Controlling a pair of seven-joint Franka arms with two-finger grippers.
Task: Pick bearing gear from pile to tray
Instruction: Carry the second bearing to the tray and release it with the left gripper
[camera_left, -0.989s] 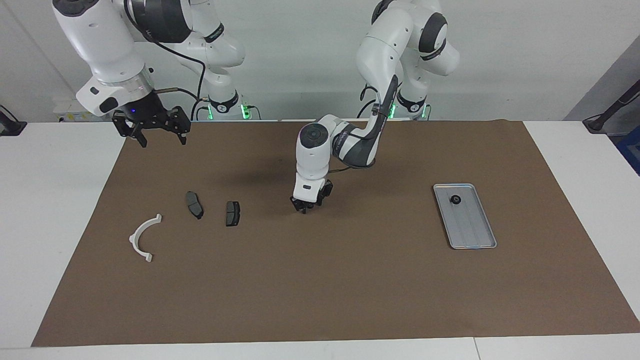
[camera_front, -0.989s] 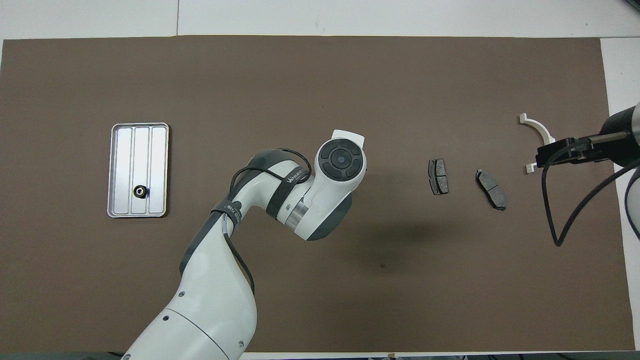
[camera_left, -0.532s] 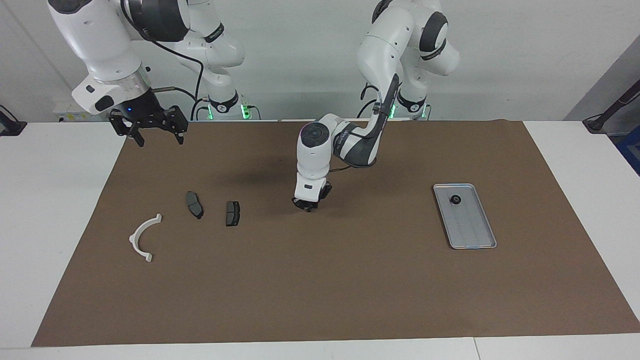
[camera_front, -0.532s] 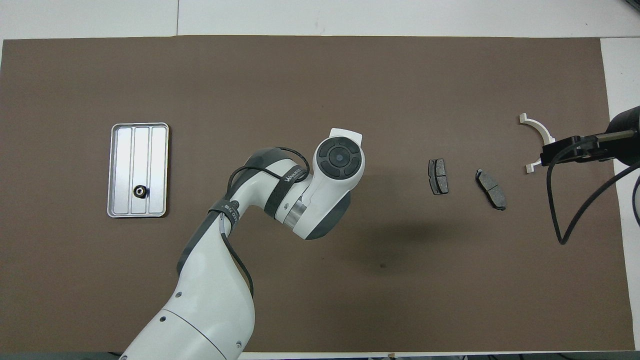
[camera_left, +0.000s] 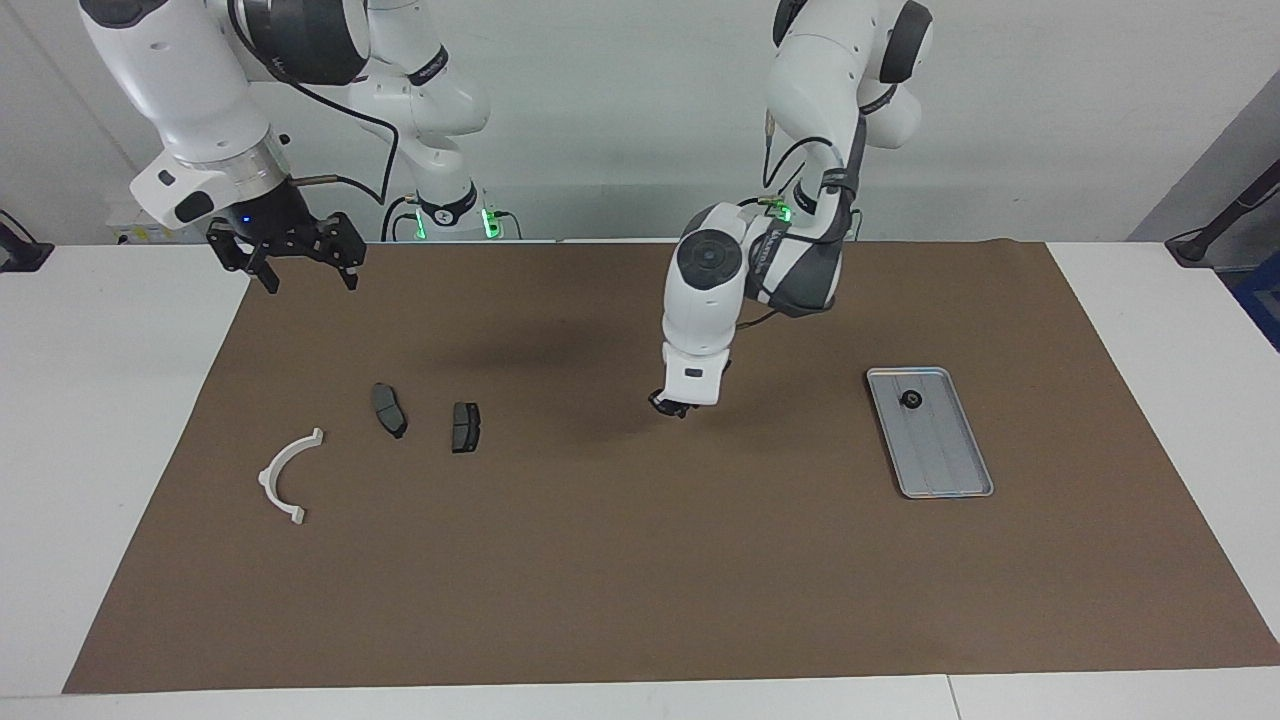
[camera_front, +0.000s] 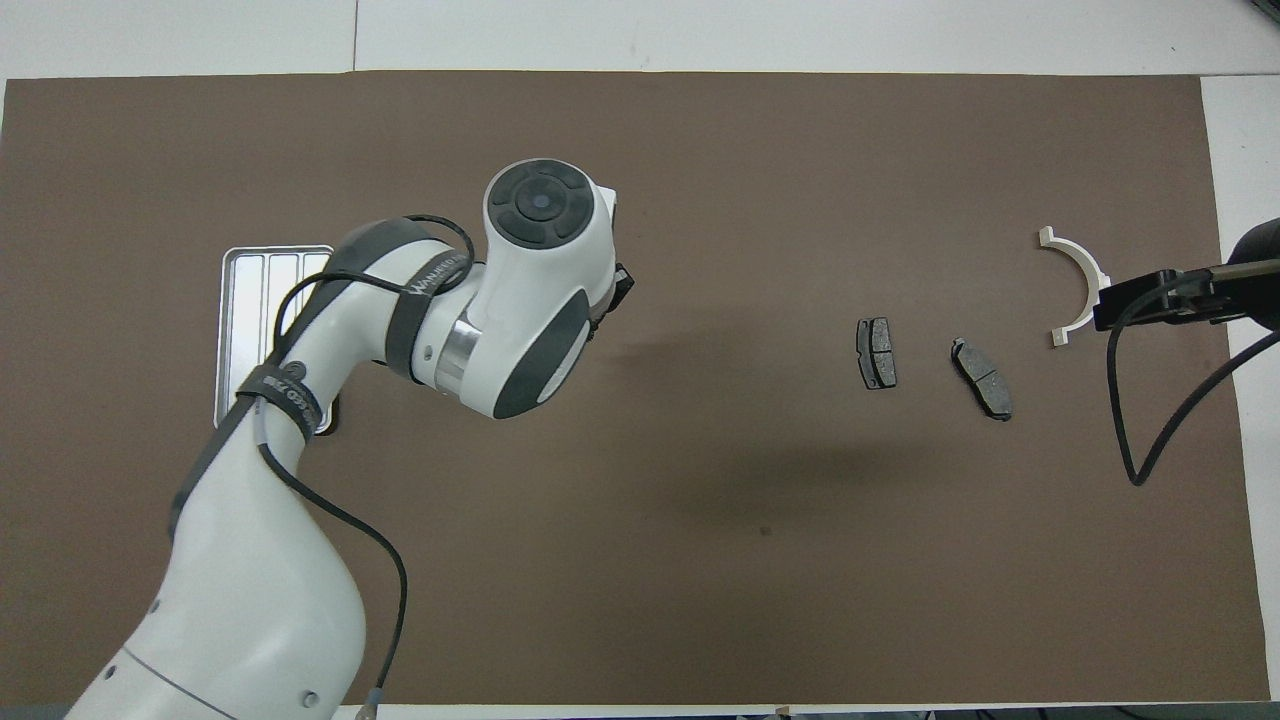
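My left gripper (camera_left: 673, 405) hangs partly closed just above the brown mat, between the pile and the tray (camera_left: 948, 468). Its dark tips are a little apart, and I cannot make out whether a small part sits between them. In the overhead view the wrist hides it. One black bearing gear (camera_left: 911, 399) lies in the tray, at the end nearer the robots. The pile holds a white half-ring bracket (camera_left: 285, 475) and two dark brake pads (camera_left: 389, 409) (camera_left: 465, 427). My right gripper (camera_left: 303, 268) waits open, raised over the mat's edge at its own end.
The brown mat (camera_left: 640, 580) covers most of the white table. In the overhead view the left arm covers part of the tray (camera_front: 250, 300). The bracket (camera_front: 1082, 278) and the pads (camera_front: 876, 353) (camera_front: 982, 378) lie toward the right arm's end.
The left gripper closed down at the mat, then lifted and swung toward the tray. The right gripper drifted slightly toward its own end of the table.
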